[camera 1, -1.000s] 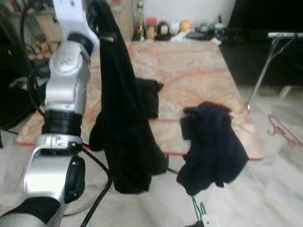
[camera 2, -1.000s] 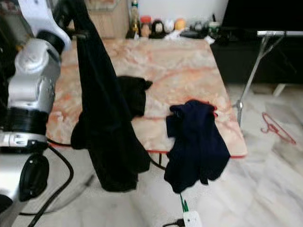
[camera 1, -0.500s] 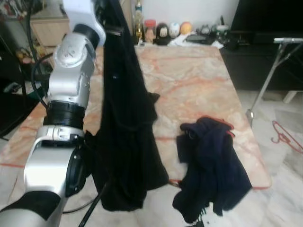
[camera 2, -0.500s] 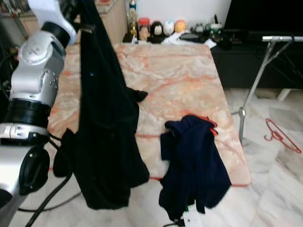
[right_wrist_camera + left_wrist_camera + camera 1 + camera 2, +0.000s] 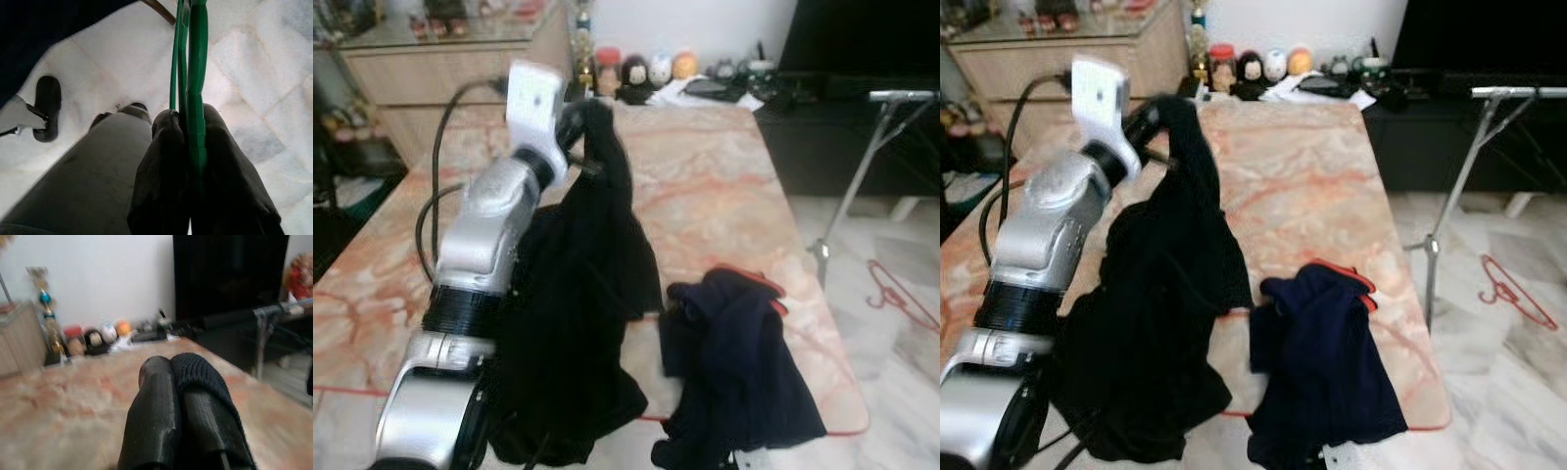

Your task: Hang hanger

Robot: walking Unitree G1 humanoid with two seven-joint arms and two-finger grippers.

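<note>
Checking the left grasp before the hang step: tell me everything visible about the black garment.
The black garment is soft, matte, knit-looking fabric. Its top is pinched in the left gripper, whose fingers are shut on it above the marble table. From there it drapes down, bunched and folded, across the table's near edge beside the silver left arm. It lies close to the navy garment; whether they touch is unclear.

Desk (image 5: 705,157) is showing pink/orange marble w/ white veins. Black garment (image 5: 578,323) is hanging off the silver left arm (image 5: 484,245), navy one (image 5: 739,372) w/ orange trim beside it. Green hanger (image 5: 193,73) btw black fingers (image 5: 161,186). Red hanger (image 5: 901,294) is lying on whitish marble floor (image 5: 891,392).
</note>
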